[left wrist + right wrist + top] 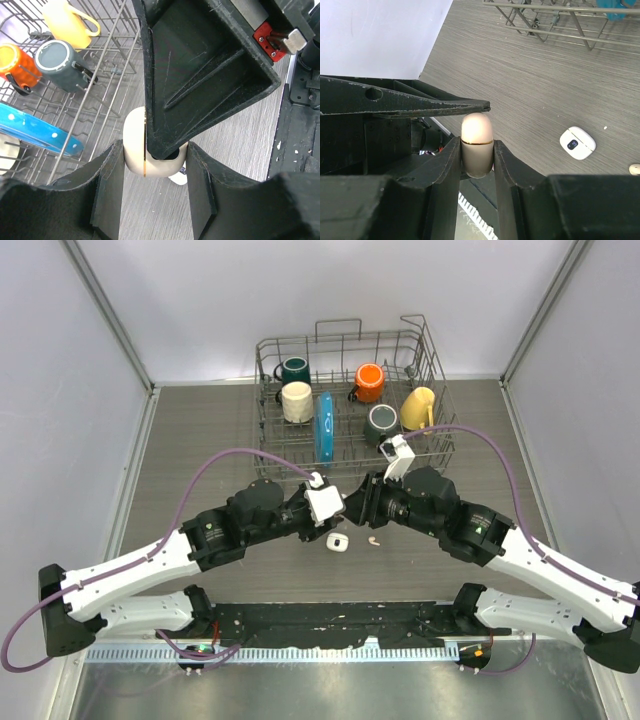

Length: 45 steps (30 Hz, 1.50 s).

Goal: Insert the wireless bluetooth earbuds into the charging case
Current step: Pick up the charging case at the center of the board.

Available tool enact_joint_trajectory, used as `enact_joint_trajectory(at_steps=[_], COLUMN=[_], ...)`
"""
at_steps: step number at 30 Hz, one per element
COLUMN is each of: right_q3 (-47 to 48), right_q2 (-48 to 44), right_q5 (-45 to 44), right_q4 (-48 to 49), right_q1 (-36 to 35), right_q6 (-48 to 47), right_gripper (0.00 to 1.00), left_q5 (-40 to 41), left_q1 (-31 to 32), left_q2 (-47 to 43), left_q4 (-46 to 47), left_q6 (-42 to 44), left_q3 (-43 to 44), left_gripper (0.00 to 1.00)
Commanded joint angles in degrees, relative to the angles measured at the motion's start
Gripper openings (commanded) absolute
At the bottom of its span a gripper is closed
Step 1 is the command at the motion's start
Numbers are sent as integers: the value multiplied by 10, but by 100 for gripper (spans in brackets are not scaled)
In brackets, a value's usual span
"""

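Cream charging case [477, 135]: pebble-shaped, with a gold seam around its middle, held above the worktop [200, 440] near its centre. In the right wrist view the seam looks shut, so the lid appears closed. No bud shows inside.

Left gripper [155, 155]: fingers clenched on the cream charging case, one on each flank.

Right gripper [476, 150]: fingers pressed to both sides of the same case, approaching from the opposite side. One of its fingers lies across the top of the case in the left wrist view. Both arms therefore share one grasp.

White case [337, 542]: a second case, lying closed on the worktop just below the meeting grippers, towards the near edge. Nothing touches it.

Earbud [372, 540]: one small cream bud, loose on the worktop just beside the white case and apart from it, outside any case. No other buds can be made out.

Dish rack [340, 340]: wire, at the far edge, holding mugs and a blue plate. Not part of the job.

Progress, as judged: early. A case is in hand, but its lid reads as not yet open. The one visible bud is unseated. Left to do: opening a case, picking up the bud, seating it and finding the others.
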<state>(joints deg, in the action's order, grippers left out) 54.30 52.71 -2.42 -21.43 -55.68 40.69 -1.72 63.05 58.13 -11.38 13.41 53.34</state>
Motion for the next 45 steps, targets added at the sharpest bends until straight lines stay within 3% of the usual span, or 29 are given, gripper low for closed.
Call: enact_joint_trajectory(at_steps=[1,3,5,6,8,11,15,18,20,22,24,26,29,30,33,38,45], right_q3=[-6,-8,-13,-14,-19,-28,-39,-51,-59,-61,-68,-73,-81,-83,-97,-101,-104], right_q2=[-9,-14,-23,-27,-37,-55,-72,-89,-98,-111,-126,-137,-156,-162,-183,-185,-170], right_q5=[6,-9,-25,-37,-55,-90,-133,-170,-187,-191,-198,-203,-199,-193,-168,-116,-83], right_q4=[22,22,22,24,25,25,28,29,28,29,29,29,36,47,78,121,155], right_q1=[0,0,1,0,0,0,0,0,1,2,3,3,4,3,2,3,3], right_q6=[-4,-3,4,4,9,15,22,33,33,33,35,35,30,27,17,4,11], right_gripper=[4,2,1,1,1,1,1,1,1,1,1,1,1,1,1,1,1], left_q5=[-2,0,2,3,4,12,20,57,148,157,132,54,-117,-142,-199,-260,-317], left_q1=[6,6,6,6,6,5,6,6,2,-19,-44,-105,-193,-205,-213,-212,-212], left_q2=[-3,-6,-9,-11,-17,-28,-41,-46,-48,-44,-42,-37,-38,-39,-36,14,74], left_q4=[79,86,98,101,111,130,142,138,121,97,72,68,128,191,326,419,529], left_q6=[-22,-28,-36,-39,-49,-62,-85,-126,-182,-223,-269,-323,-432,-457,-546,-646,-720], left_q3=[4,1,-3,-10,-18,-32,-48,-47,-37,-24,-8,2,-25,-37,-84,-94,-91], left_gripper=[18,34,38,55,59,74,100,100,100,100,100,100,100,100,100,100,92])
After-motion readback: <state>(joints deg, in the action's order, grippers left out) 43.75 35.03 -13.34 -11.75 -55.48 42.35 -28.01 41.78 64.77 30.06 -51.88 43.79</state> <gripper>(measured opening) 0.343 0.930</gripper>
